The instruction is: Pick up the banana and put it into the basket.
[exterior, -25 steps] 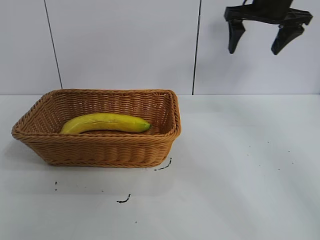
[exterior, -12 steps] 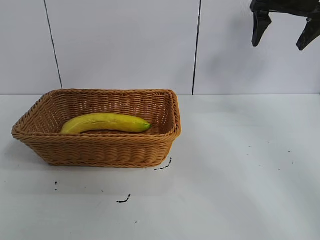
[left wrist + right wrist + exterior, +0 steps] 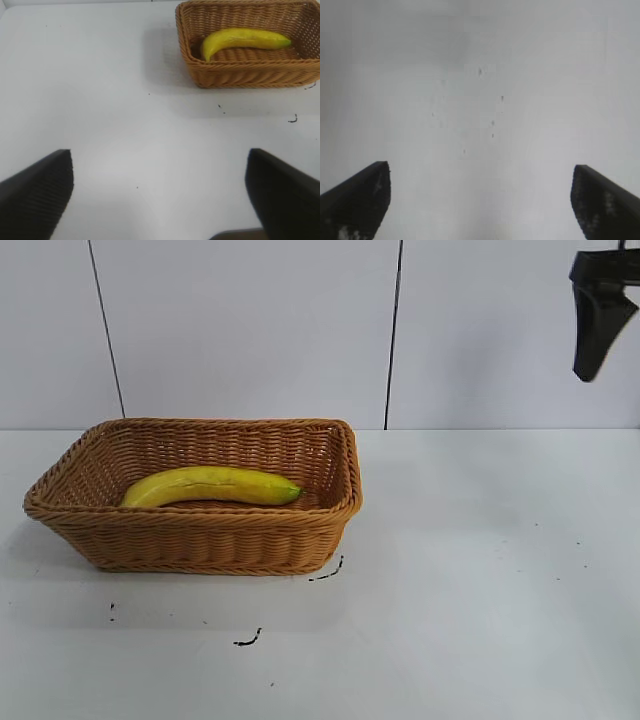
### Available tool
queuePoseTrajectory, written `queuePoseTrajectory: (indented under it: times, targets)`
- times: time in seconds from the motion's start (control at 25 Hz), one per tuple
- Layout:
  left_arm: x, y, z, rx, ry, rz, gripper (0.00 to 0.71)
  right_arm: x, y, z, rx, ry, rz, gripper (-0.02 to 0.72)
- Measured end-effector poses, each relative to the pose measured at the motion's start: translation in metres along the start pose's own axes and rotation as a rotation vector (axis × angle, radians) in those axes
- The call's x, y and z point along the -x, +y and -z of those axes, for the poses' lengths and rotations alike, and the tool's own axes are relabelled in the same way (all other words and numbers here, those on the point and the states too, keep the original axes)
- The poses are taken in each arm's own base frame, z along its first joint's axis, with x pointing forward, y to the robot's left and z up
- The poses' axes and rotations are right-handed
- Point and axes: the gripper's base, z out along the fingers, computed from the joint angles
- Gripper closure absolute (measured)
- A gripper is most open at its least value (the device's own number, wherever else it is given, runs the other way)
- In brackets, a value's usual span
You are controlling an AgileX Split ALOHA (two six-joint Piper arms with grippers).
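- A plain white worktop (image 3: 480,570) with a few dark specks runs to a pale panelled wall.
- The banana (image 3: 210,485), smooth and gently curved, lies inside the woven wicker basket (image 3: 200,540) at the left; placing looks done.
- The right tool (image 3: 480,200) hangs high at far right, jaws wide, empty.
- The left tool (image 3: 160,190) is parked, spread open, holding nothing.
- Next: only parking the right arm.

The right end effector (image 3: 480,200), its fingers (image 3: 355,200) spread wide, hangs over the white table (image 3: 480,75) (faintly dark-specked).
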Motion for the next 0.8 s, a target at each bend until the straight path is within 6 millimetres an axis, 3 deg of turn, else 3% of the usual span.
queuePoseTrajectory:
  times: [0.36,0.68,0.8]
  targets:
    - [0.0,0.0,0.0,0.0,0.0,0.0,0.017,-0.095,0.005,0.009,-0.006,-0.108,0.012,0.038]
    - [0.0,0.0,0.0,0.0,0.0,0.0,0.017,-0.162,0.011,0.001,0.01,-0.433,0.003,0.038]
    - [0.0,0.0,0.0,0.0,0.0,0.0,0.017,-0.179,0.012,0.01,0.005,-0.56,0.007,0.038]
